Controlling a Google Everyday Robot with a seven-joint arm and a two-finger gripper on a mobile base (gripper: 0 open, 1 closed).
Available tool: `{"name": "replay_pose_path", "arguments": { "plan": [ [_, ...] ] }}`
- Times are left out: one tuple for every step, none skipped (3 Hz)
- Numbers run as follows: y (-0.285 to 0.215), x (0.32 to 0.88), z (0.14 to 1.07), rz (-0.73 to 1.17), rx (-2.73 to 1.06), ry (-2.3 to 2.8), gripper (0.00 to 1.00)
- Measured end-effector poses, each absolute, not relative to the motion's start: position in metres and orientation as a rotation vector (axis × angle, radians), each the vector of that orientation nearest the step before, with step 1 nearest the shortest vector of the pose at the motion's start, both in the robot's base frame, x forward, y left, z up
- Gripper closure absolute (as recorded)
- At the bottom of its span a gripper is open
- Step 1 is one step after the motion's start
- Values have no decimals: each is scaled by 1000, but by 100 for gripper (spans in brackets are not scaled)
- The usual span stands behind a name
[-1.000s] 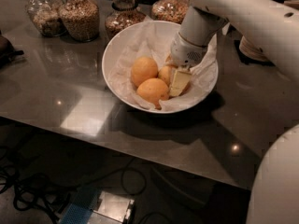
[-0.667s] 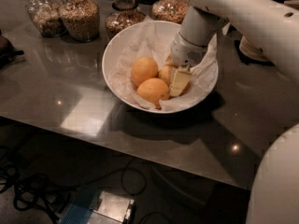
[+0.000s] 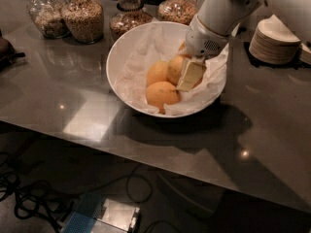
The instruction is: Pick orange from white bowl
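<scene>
The white bowl [image 3: 121, 57], lined with crumpled white paper, stands at the middle back of the grey table and holds three yellow-orange fruits. My gripper [image 3: 183, 74] reaches down into the bowl's right side. Its pale front finger [image 3: 190, 74] lies against the right-hand fruit, the orange [image 3: 174, 69], and the gripper looks shut on it. The other finger is hidden behind the orange. A second round fruit [image 3: 156, 73] touches the orange on its left. A more oval fruit with a pointed tip [image 3: 162, 95] lies in front of both.
Several glass jars of grains stand behind the bowl [image 3: 82, 16]. A stack of small tan plates [image 3: 275, 38] sits at the back right. A dark object [image 3: 7, 50] lies at the left edge. The table's front edge runs diagonally, with cables on the floor below.
The orange and the gripper have shifted slightly up and to the right. The left round fruit has moved a little right, against the orange. The bowl has not moved.
</scene>
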State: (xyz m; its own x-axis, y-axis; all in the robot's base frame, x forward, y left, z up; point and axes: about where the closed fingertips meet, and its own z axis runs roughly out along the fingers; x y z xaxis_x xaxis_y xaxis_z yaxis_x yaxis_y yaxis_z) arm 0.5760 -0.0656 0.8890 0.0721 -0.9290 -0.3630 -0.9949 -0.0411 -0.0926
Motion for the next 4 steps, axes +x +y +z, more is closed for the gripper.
{"name": "replay_pose_path", "arguments": {
  "plan": [
    [-71,552,943,204,-1935,1886,100],
    [-70,511,1000,172,-1855,1777,100],
    [-54,460,1041,173,-1816,1614,100],
    [-52,439,1032,235,-1769,1498,100]
  ]
}}
